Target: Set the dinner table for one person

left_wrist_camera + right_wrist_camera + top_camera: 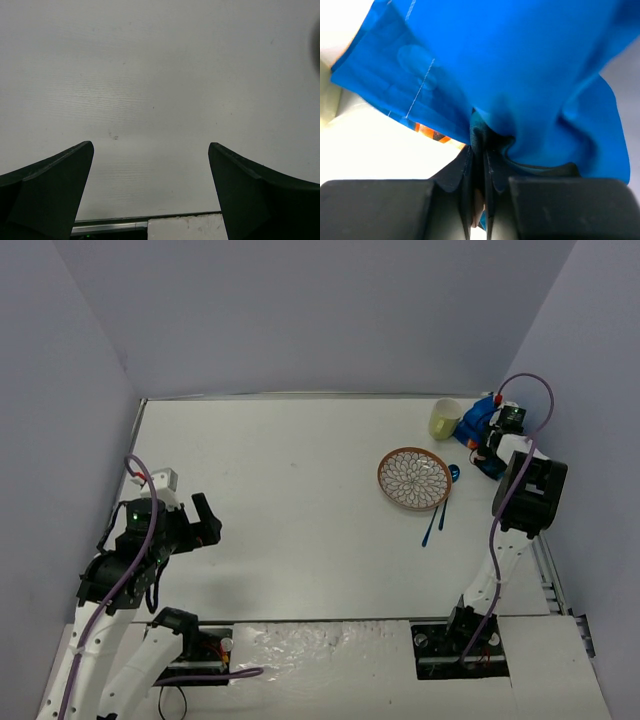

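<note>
We show the left arm [125,570] folded low over the near left corner of the dinner table [300,540], the left gripper [205,521] spread wide with nothing between its jaws. The right arm [500,550] stretches along the table's right edge to its far right corner, the right gripper [479,145] pinched tight on a fold of blue placemat [520,60].

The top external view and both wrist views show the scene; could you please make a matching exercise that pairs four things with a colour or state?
Things:
1. cup
2. plate
3. left gripper
4. right gripper

Colours or states:
A. shut on the blue placemat
B. open, over the dinner table
C. pale yellow
D. round, patterned, brown rim

Pairs: 1-C, 2-D, 3-B, 4-A
</note>
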Action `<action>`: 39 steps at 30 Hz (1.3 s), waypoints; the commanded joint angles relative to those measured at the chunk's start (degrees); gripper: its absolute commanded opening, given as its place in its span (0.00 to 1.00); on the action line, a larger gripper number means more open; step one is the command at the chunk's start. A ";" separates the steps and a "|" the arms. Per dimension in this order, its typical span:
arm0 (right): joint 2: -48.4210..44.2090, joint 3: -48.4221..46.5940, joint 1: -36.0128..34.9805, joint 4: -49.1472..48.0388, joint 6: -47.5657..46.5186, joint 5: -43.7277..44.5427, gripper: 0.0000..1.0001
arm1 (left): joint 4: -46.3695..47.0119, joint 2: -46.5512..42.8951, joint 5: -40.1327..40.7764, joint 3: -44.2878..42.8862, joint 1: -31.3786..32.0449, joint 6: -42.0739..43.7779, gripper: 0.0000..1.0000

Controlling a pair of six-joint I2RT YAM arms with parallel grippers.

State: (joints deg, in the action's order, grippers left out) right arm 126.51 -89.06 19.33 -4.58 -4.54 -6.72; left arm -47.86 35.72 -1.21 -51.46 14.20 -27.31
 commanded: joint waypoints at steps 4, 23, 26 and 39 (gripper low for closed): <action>-10.79 0.84 0.04 0.80 3.43 6.28 0.00 | 0.25 -0.59 0.33 -3.09 0.13 -0.46 0.97; -37.88 -14.33 -36.59 11.56 6.86 21.31 0.00 | -1.26 0.33 2.18 -11.63 1.71 -4.31 0.97; -32.12 -21.11 -44.65 11.59 6.47 16.99 0.00 | -1.83 0.07 2.34 -12.11 2.29 -4.33 0.97; -15.49 -32.38 -66.67 -4.34 4.52 14.36 0.00 | -5.16 1.83 6.62 -17.85 2.50 -8.19 0.97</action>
State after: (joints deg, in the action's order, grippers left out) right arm 119.38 -128.59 -42.94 8.27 -0.23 6.69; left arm -52.63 35.60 2.56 -65.12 16.45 -32.65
